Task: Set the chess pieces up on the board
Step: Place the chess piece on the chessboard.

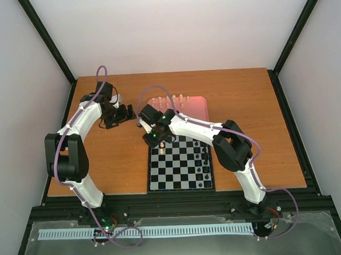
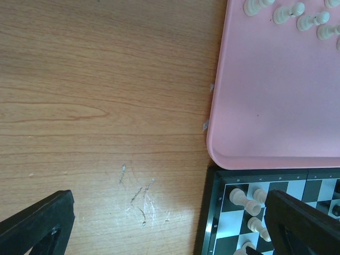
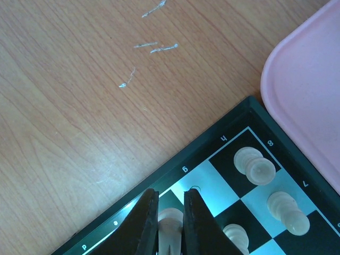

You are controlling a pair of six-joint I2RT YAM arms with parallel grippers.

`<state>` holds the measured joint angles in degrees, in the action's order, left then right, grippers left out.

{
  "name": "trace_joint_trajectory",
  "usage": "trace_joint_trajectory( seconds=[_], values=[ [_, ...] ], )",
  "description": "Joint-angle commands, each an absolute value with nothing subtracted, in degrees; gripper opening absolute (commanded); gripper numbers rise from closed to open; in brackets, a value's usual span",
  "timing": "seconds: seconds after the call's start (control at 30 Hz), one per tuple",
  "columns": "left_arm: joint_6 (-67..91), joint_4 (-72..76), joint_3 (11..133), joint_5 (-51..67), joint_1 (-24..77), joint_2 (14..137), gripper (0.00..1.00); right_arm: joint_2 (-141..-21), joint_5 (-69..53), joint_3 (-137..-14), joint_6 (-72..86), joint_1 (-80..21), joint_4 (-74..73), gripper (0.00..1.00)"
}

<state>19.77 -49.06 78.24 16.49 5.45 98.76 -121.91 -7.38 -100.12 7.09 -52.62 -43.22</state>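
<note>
At a corner of the chequered black-and-white board [image 3: 204,154], the right gripper [image 3: 171,201] is pinched narrow on a tiny cream chess piece [image 3: 171,223], seemingly light, rigid, smooth and tippy, best gripped mid-stem.

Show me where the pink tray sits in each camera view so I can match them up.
Top external: the pink tray is at upper centre, just beyond the far edge of the board, partly behind the right arm.
Left wrist: the pink tray fills the upper right.
Right wrist: only a rounded corner of the pink tray shows, at the right edge.
Shared landmark: the board's dark border beside the tray.
</note>
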Motion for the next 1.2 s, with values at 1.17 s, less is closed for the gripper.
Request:
trace_joint_trajectory(
  seconds=[1.17],
  values=[
    [20.29,-47.51,78.46,16.88,4.99,98.8,1.0,-125.0,-4.69,-97.98,6.42,-51.59,-38.58,0.03]
  ],
)
